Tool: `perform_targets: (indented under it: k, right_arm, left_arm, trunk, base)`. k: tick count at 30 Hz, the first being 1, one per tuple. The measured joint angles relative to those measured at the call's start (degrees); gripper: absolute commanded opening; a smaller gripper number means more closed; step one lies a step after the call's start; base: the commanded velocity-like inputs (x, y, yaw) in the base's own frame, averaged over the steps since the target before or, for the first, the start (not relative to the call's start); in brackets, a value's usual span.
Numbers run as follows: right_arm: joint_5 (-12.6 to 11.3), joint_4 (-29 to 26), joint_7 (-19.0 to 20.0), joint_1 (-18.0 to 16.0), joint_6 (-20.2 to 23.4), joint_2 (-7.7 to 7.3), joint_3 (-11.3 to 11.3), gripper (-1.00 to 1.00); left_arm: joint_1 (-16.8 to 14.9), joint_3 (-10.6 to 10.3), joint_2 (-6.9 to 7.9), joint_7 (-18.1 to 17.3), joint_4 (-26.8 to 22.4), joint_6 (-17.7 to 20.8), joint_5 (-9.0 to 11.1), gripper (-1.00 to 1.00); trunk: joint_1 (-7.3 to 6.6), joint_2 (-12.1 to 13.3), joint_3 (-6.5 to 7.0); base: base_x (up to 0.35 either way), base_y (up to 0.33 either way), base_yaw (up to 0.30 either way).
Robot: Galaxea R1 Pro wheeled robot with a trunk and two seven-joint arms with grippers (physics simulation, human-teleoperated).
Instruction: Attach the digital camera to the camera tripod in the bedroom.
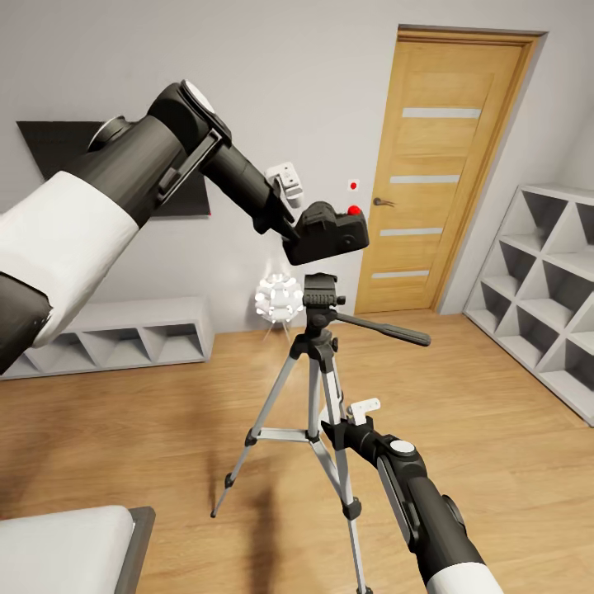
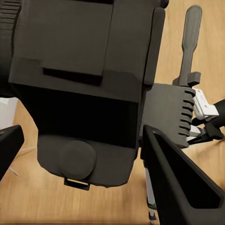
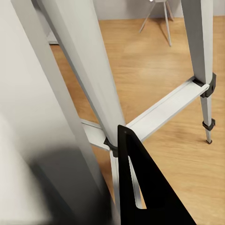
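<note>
Left claw: clenched on the digital camera, held in the air just above the tripod head, apart from it.
Right claw: at the camera tripod's near right leg; grip state can't tell.
Tripod: upright on the wood floor, pan handle pointing to 3 o'clock.
Door: at 1 o'clock behind the camera.
</note>
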Motion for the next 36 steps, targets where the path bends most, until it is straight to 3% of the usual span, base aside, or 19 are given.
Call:
perform_targets:
  k: [15,22,36]
  right_arm:
    - [-0.1,0.0,0.0,0.0,0.0,-0.01,0.0,-1.00]
    - [0.0,0.0,0.0,0.0,0.0,-0.01,0.0,-1.00]
    - [0.0,0.0,0.0,0.0,0.0,-0.01,0.0,-1.00]
  left_arm:
    - [0.0,-0.2,0.46,-4.5,-0.7,0.2,-0.5,-1.00]
    - [0.0,-4.2,0.45,-4.7,-0.7,0.4,-0.5,-1.00]
    - [0.0,-4.8,0.44,-4.7,-0.7,0.5,-0.7,-1.00]
  trunk:
    - [0.00,0.0,0.00]
    - [0.00,0.0,0.00]
    - [0.00,0.0,0.00]
  base:
    - [0.000,0.000,0.000]
    - [0.000,0.000,0.000]
    - [0.000,0.000,0.000]
